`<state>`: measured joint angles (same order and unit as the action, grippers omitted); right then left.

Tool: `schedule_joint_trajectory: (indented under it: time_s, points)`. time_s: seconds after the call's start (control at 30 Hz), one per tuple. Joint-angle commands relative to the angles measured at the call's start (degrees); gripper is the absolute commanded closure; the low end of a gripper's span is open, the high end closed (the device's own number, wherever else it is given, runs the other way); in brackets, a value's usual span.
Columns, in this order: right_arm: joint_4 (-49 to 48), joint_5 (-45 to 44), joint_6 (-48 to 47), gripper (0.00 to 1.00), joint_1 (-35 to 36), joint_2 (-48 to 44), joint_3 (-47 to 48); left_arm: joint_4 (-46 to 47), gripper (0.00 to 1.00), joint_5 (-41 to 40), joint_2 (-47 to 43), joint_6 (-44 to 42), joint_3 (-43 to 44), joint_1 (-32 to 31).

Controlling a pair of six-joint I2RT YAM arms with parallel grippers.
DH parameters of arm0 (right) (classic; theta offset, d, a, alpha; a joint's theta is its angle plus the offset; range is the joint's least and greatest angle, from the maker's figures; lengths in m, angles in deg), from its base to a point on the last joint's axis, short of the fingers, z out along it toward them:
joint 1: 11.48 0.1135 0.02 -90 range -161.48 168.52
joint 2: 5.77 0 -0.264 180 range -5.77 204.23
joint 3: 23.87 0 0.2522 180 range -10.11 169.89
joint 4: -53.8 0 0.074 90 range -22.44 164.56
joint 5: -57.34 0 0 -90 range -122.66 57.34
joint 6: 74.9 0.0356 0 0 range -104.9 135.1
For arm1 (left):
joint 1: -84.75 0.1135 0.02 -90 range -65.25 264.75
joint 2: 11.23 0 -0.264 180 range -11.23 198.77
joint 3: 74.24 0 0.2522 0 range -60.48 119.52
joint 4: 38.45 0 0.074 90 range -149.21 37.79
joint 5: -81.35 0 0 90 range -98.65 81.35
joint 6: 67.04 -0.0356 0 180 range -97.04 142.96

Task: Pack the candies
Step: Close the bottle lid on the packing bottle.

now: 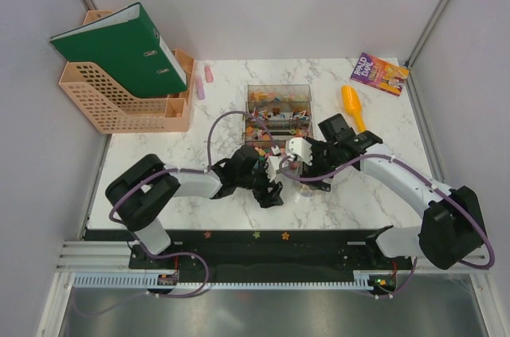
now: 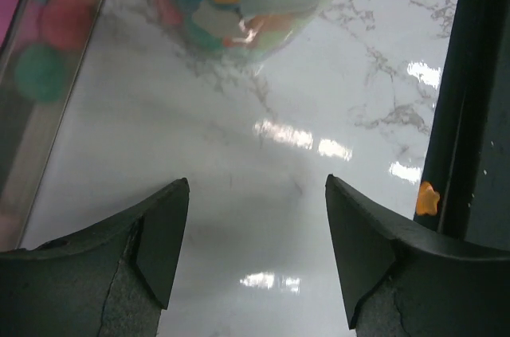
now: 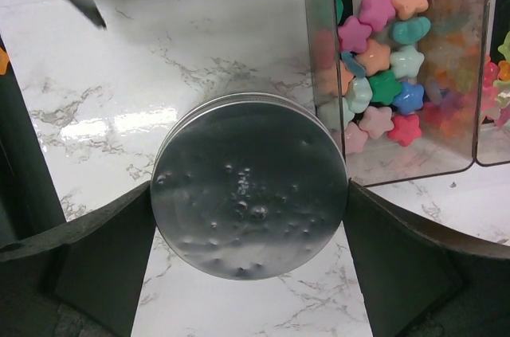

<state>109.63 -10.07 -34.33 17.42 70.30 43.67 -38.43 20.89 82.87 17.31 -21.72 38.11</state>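
The fingers [image 3: 103, 261] of the right gripper [image 3: 249, 221] are open at opposite edges of the round metal lid [image 3: 249, 182], not clamped on it; the left gripper [image 2: 255, 225] has its fingers [image 2: 163, 233] apart on nothing, short of the clear jar [image 2: 263, 10]; star-shaped candies [image 3: 382, 58] fill that jar and the clear box [image 1: 277, 92]. Unsteadied, the jar could spin or tip under a twisting lid, I judge, scattering candies.
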Motion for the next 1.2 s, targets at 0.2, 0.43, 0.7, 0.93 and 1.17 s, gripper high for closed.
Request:
schedule_joint_trajectory:
  time_s: [0.2, 0.43, 0.7, 0.93, 1.17]
  points:
    - [7.7, 3.4, -7.0, 0.02, -5.0, -0.4, -0.6, 29.9, 0.22, -9.1, 18.0, -4.5, -1.5, -9.3]
    - [10.2, 6.9, -8.1, 0.02, -6.3, -0.1, -2.4, 40.0, 0.22, -11.0, 32.7, -3.2, 2.5, -9.8]
    - [8.5, 8.5, -6.2, 0.02, -7.0, 2.8, -1.8, 47.1, 0.2, -3.4, 36.8, -4.5, 2.5, -10.3]
    - [7.2, 8.2, -4.3, 0.02, -7.2, 3.6, -0.9, 46.3, 0.0, 2.2, 39.9, -5.3, 6.8, -12.7]
    - [7.2, 7.8, -3.2, 0.02, -7.1, 2.9, -1.0, 44.1, 0.07, 0.3, 43.0, -2.9, 11.8, -12.7]
